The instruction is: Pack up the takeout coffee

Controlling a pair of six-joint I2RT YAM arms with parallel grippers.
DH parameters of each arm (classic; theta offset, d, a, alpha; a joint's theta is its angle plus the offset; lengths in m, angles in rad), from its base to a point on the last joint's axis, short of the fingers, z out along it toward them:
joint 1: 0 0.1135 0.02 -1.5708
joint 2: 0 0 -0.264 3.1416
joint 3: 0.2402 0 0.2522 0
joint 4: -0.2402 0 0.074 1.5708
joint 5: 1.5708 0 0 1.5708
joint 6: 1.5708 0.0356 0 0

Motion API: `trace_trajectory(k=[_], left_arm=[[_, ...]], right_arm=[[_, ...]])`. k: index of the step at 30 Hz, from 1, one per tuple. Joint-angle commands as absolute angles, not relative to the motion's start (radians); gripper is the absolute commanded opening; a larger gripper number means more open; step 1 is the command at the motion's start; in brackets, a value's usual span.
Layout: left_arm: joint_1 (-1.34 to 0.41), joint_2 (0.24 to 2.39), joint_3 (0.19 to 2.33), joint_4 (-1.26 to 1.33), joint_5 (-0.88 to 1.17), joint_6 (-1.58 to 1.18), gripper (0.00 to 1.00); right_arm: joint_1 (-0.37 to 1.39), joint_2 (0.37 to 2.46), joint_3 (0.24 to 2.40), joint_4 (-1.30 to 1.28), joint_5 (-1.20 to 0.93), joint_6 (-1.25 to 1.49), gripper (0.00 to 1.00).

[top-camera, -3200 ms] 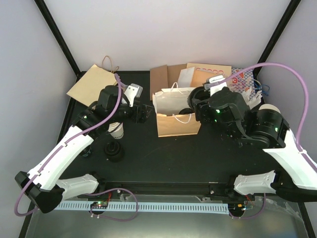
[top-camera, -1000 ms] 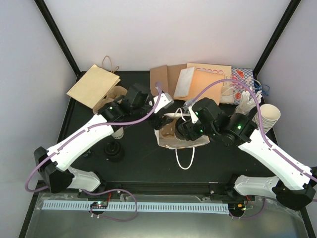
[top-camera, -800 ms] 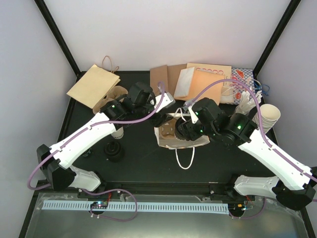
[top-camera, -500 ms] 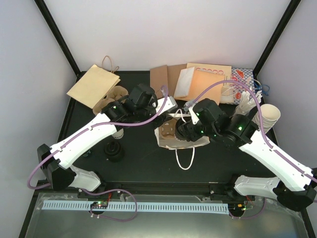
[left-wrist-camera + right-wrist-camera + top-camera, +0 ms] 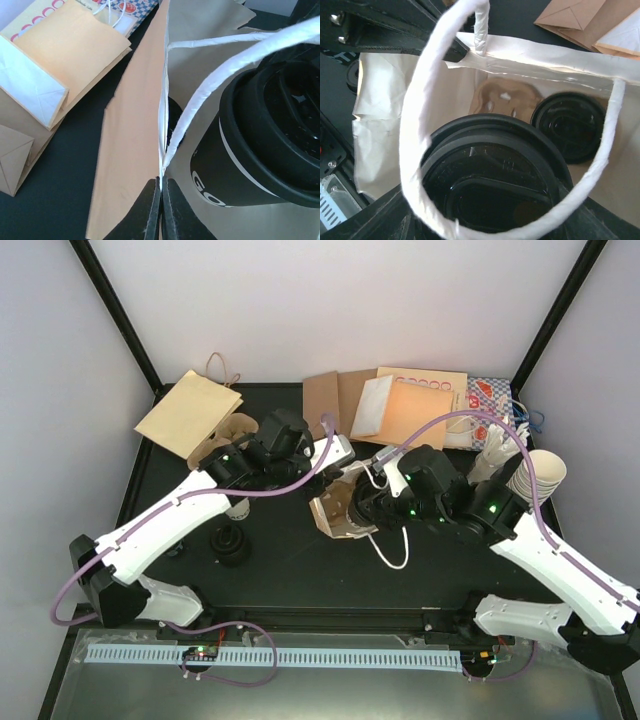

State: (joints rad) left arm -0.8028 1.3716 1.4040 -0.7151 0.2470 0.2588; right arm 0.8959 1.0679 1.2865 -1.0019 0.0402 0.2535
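Note:
A paper bag [image 5: 335, 515] with white cord handles [image 5: 395, 545] stands mid-table, leaning. My left gripper [image 5: 161, 181] is shut on the bag's rim [image 5: 162, 150], right at the foot of a handle [image 5: 225, 70]. One takeout coffee cup [image 5: 495, 185], black-lidded with a dark side and white lettering [image 5: 235, 175], hangs in the bag's mouth. My right gripper [image 5: 490, 215] holds it, its fingers mostly hidden behind the cup. A second black-lidded cup [image 5: 570, 127] sits deeper inside on a brown pulp carrier [image 5: 502, 100]. From above, my right gripper [image 5: 362, 508] is at the bag's opening.
Flat paper bags and envelopes [image 5: 400, 405] lie along the back, and a brown bag [image 5: 190, 410] lies at the back left. A cream cup [image 5: 237, 506] and a stack of black lids [image 5: 230, 545] stand under the left arm. Stacked cream cups [image 5: 540, 475] are at the right.
My left gripper has closed on the bag's rim. The bag has tipped and turned, and its loose handle has swung right. My right arm has come down with the cup.

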Motion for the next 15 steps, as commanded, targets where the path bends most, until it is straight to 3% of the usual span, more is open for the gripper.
trace_trajectory(k=[1,15], left_arm=[[-0.809,1.312,1.408,-0.715,0.23,0.276,0.02],[-0.815,1.188,1.327,-0.717,0.226,0.286,0.02]], right_arm=[[0.891,1.041,1.272,-0.936,0.005,0.231,0.57],[1.029,0.976,1.131,-0.811,0.084,0.139,0.53]])
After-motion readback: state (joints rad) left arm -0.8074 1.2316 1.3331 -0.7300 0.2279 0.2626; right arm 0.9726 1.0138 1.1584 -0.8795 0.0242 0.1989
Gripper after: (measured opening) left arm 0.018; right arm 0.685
